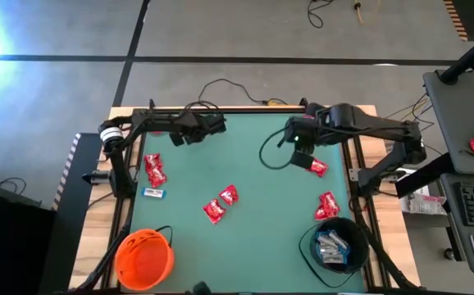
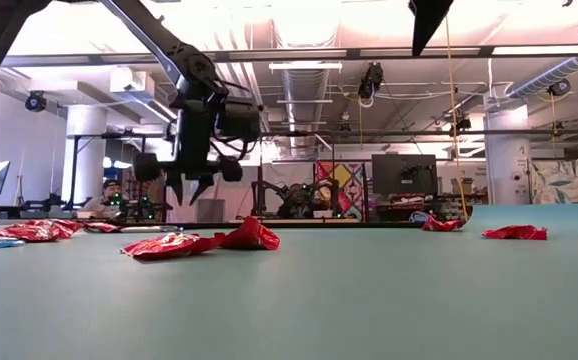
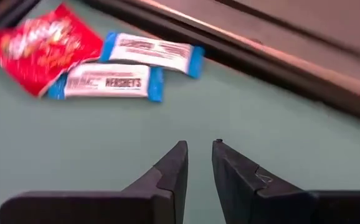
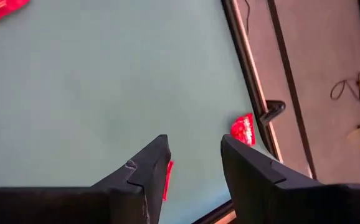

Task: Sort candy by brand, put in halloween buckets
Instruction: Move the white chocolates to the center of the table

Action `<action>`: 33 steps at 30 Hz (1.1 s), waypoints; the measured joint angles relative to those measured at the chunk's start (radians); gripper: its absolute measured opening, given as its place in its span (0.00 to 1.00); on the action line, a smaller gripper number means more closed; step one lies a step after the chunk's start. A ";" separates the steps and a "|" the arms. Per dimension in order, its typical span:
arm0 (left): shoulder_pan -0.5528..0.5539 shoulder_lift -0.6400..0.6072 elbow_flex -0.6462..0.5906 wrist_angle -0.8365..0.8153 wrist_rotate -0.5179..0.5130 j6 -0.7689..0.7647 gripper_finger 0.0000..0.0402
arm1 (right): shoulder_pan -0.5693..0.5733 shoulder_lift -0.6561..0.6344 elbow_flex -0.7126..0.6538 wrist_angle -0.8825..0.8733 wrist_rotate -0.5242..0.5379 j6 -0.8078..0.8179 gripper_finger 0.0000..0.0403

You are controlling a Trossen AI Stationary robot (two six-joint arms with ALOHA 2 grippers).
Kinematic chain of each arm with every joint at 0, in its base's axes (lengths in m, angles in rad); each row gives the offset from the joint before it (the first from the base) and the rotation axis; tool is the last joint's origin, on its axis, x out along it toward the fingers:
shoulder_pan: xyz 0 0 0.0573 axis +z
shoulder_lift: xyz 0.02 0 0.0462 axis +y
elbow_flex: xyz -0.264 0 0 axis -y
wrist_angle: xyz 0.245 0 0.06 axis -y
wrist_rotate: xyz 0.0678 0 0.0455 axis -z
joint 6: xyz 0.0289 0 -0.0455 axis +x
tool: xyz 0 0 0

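Orange plastic marks the nearest thing in the high view: the orange bucket (image 1: 144,258) at the lower left of the frame, apparently holding nothing yet. At the lower right sits the black bucket (image 1: 336,244), with several blue-and-white candies (image 1: 330,246) already lying inside, so that pail seems to be the home for that brand and the orange one is likely meant for the red.

Farther up the green table (image 1: 253,246), red candies (image 1: 221,203) lie scattered: a pair at mid-frame, another pair just above the black bucket, two at the left beside a lone blue-and-white bar (image 1: 153,192), and one red wrapper (image 1: 317,167) right beside the right gripper.

Farthest, at the upper edge of the mat, both arms hang clear of the sweets. The left gripper (image 1: 212,125), upper left of centre, has its fingers (image 3: 167,174) drawn nearly together with a narrow slit between, pinching nothing; its wrist camera looks at two blue-and-white bars and a red packet near the table rim. The right gripper (image 1: 299,154), upper right, has its fingers (image 4: 144,171) spread and unloaded, probably readied for the red wrapper close by.
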 joint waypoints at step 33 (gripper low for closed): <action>0.199 0.186 0.141 0.094 -0.057 -0.281 0.00 | -0.031 0.081 -0.052 -0.001 -0.138 0.188 0.27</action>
